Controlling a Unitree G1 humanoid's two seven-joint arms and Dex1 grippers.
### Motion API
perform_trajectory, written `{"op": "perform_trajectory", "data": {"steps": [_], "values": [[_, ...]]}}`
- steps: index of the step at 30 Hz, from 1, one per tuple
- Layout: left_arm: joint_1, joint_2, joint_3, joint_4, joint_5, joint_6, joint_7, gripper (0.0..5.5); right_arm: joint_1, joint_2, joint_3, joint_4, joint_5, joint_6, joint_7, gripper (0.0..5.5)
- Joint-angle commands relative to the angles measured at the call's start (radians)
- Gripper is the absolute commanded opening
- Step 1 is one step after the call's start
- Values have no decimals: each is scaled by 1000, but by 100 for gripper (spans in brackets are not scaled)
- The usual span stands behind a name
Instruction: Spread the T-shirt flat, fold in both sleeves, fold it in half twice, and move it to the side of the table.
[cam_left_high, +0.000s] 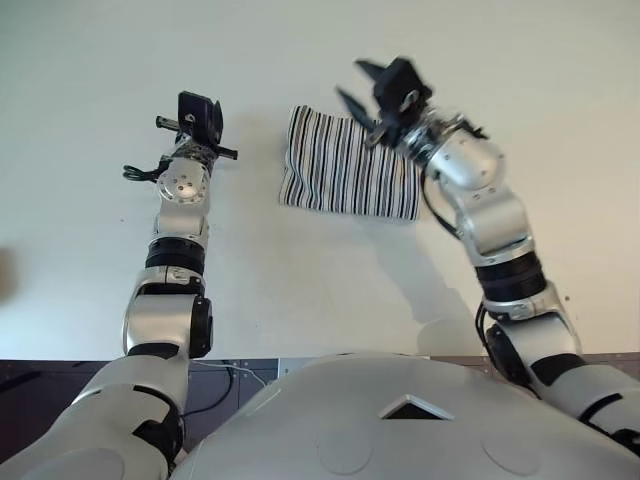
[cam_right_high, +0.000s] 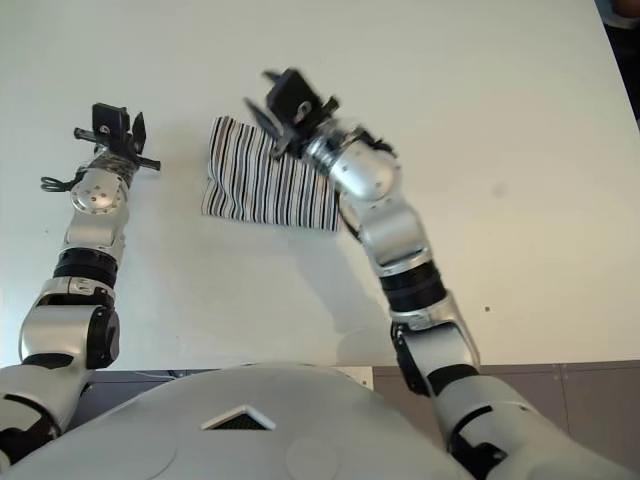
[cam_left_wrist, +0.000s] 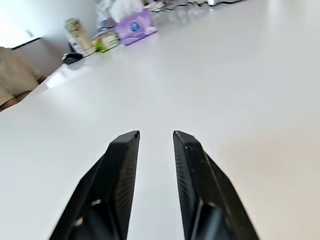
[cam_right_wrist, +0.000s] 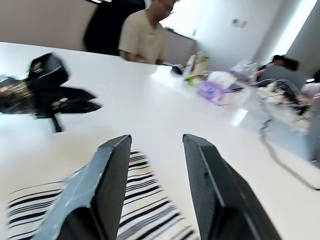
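Right jaws stand apart with nothing between them, their two dark fingers (cam_right_wrist: 107, 190) hanging over the far right corner of the T-shirt (cam_left_high: 345, 170); the tips do not touch the cloth. Left jaws are also apart, by a narrower gap, and empty, their black fingers (cam_left_wrist: 122, 170) poised over bare counter (cam_left_high: 300, 290) to the left of the T-shirt and clear of it. The T-shirt, white with thin black stripes, is folded into a compact rectangle and lies flat on the counter between the two arms, closer to the right arm (cam_left_high: 490, 220) than to the left arm (cam_left_high: 180, 230). Its stripes run roughly from the near edge toward the far edge, and the near edge shows a thick, layered fold. The right arm bends up from the near edge of the counter and crosses beside the T-shirt's right end, while the left arm stretches nearly straight forward. Around the T-shirt the counter is plain white. At its far end, well apart from the T-shirt, stand a purple pack (cam_left_wrist: 135, 25) and a few small bottles (cam_left_wrist: 77, 32).
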Motion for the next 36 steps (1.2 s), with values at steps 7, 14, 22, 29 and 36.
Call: {"op": "perform_trajectory", "data": {"steps": [7, 14, 22, 29, 36], "values": [[39, -145, 100, -226, -53, 176, 181, 123, -34, 93, -211, 282, 34, 315, -201, 188], [-35, -168, 132, -206, -46, 169, 256, 123, -361, -227, -792, 993, 212, 106, -689, 188], [-53, -192, 132, -204, -43, 149, 262, 123, -474, -316, -740, 1196, 136, -129, -657, 188], [-178, -281, 87, -416, -67, 199, 253, 123, -498, -53, -436, 567, -27, -355, -656, 188], [-164, -436, -92, -594, 19, 216, 235, 170, -377, 198, -258, 400, -140, -277, -701, 228]]}}
